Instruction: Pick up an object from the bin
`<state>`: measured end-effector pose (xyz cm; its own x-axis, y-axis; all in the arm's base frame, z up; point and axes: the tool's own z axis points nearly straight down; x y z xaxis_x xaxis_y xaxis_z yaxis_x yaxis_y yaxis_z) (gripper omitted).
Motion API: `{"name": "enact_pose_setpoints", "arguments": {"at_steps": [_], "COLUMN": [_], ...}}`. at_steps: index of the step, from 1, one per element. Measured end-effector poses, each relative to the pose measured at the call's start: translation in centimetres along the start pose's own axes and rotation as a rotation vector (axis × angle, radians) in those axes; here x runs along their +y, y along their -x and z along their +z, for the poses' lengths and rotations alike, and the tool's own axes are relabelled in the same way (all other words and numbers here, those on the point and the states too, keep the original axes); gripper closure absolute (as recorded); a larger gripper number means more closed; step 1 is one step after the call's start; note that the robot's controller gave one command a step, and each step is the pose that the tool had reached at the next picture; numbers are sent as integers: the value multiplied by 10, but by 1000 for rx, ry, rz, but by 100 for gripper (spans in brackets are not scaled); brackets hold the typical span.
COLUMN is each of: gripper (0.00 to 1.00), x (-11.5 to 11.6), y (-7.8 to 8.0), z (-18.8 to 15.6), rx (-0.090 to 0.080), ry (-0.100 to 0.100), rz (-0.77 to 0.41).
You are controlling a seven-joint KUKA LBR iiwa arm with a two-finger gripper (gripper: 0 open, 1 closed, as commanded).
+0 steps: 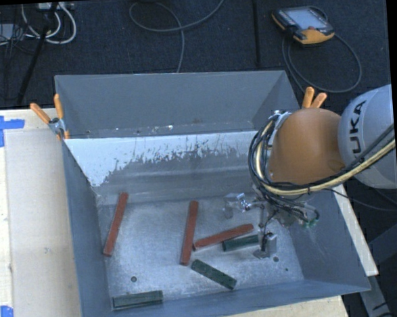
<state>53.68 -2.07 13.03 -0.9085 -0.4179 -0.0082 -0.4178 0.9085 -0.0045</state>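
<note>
text: "UKA" | on: grey arm link (370, 136) (first letter hidden)

Wrist and part of right wall of bin (181, 98) hidden by orange cover (305, 147) and cable loops (258, 164). Form of claw (265, 243) not legible: small, dark, merged with cables. Right end of dark green stick (238, 242) hidden behind claw. Contact between it and red-brown stick (223, 237): cannot tell. Body of arm (380, 142) cut off at right. Near-left corner of bin cut off. Nature of dark specks (134, 279) on floor: too small to identify.
</note>
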Motion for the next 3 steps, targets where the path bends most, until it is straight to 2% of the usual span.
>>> {"name": "enact_pose_setpoints", "arguments": {"at_steps": [1, 2, 3], "gripper": [100, 100, 100], "x": [-2, -2, -55], "y": [39, 39, 54], "z": [60, 60, -118], "rx": [10, 10, 0], "ry": [5, 5, 0], "rz": [0, 0, 11]}}
